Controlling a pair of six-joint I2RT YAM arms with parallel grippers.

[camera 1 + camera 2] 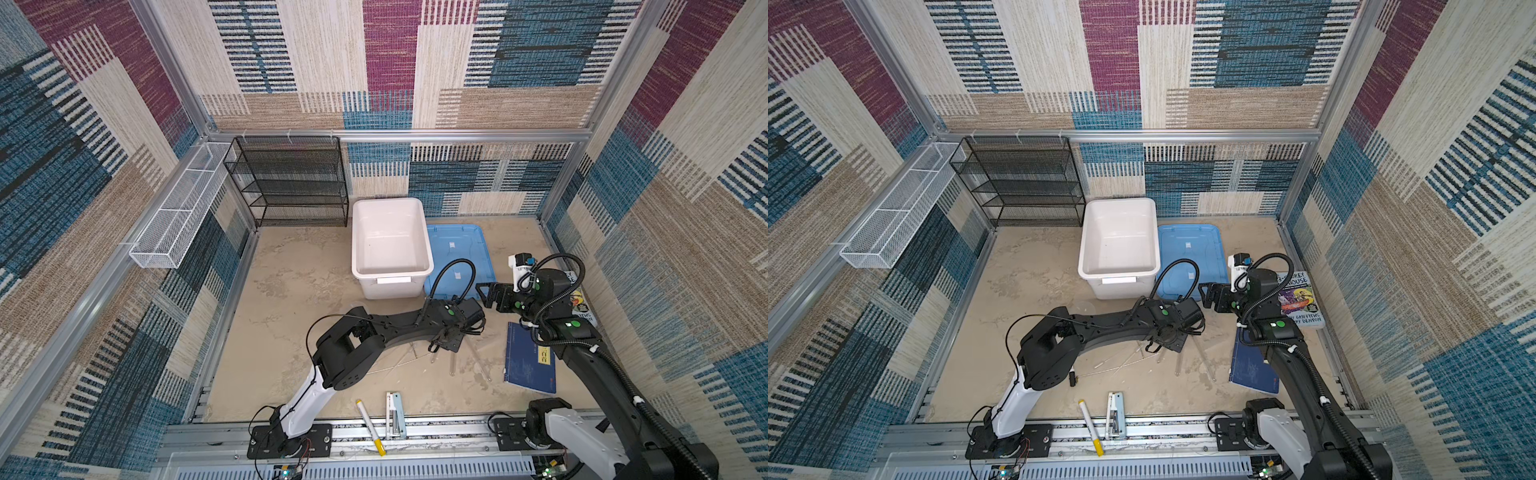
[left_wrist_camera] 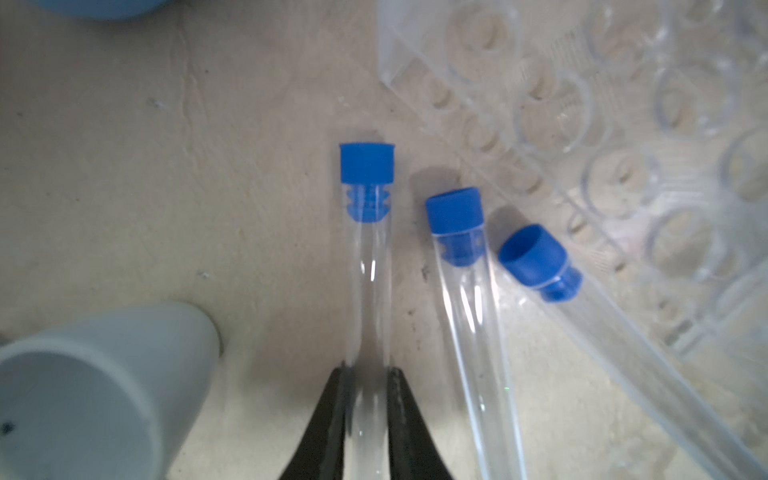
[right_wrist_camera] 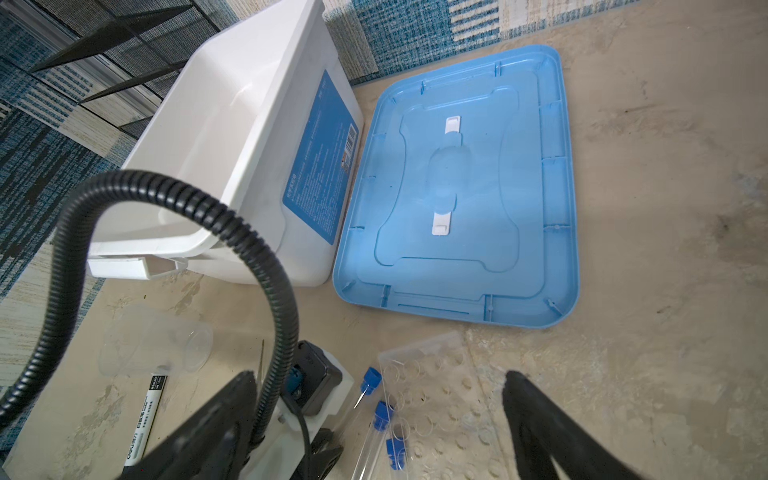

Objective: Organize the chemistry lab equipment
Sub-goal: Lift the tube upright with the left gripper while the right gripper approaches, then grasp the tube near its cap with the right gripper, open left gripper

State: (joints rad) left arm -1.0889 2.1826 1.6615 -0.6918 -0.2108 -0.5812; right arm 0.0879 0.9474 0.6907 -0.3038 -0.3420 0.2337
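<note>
The left tool pinches one blue-capped test tube lying on the table, about 5 o'clock from the white bin, which holds nothing. The right tool hangs spread. Two other tubes, the tube rack and the beaker lie loose, so nearly everything remains to be organized.

The sandy worktop carries a black mesh shelf at the far left. Right of it stand a white bin and, just beside it, a flat blue lid. In the middle lie a test tube with two more beside it, a clear tube rack and a beaker on its side. At the right lie a blue book and an illustrated book. A yellow-tipped marker lies at the near edge.
</note>
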